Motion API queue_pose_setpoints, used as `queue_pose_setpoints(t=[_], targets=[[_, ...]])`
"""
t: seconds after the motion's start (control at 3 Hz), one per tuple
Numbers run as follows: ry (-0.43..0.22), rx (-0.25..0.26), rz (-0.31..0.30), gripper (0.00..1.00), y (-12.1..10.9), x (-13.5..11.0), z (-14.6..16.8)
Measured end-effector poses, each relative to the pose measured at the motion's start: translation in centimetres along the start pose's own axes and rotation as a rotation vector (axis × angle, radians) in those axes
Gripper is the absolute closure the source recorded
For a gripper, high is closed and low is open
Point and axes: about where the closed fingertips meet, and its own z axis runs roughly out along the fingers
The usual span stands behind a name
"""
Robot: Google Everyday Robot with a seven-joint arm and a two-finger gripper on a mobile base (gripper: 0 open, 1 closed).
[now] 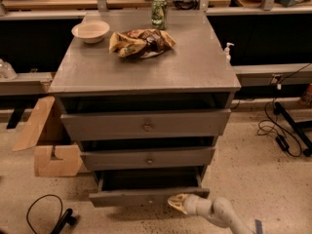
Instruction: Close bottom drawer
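Note:
The bottom drawer (146, 197) is the slimmest grey front of the three, pulled out well past the two above it, its dark inside showing. Its small round knob (150, 203) sits low at centre. My gripper (176, 202) reaches in from the lower right on a white arm (219, 214), its pale tip right at the drawer front, just right of the knob. The mid-sized drawer (147, 158) and the tallest drawer (145, 125) are above.
On the cabinet top (195, 67) are a white bowl (90, 31), a crumpled chip bag (140, 42) and a green can (159, 12). A cardboard box (48, 143) stands at the left. Black cables (46, 213) lie on the floor left and right (280, 130).

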Motion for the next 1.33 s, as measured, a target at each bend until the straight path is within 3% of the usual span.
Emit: queue_pose_setpoints(t=[0.33, 0.67, 1.0, 1.33], targets=[[-0.001, 0.002, 0.000, 1.00, 0.0, 0.0, -0.1], [-0.005, 0.014, -0.005, 1.00, -2.2, 0.0, 0.4], [-0.005, 0.014, -0.004, 1.00, -2.0, 0.0, 0.3], [-0.011, 0.033, -0.006, 1.00, -4.7, 0.0, 0.8]])
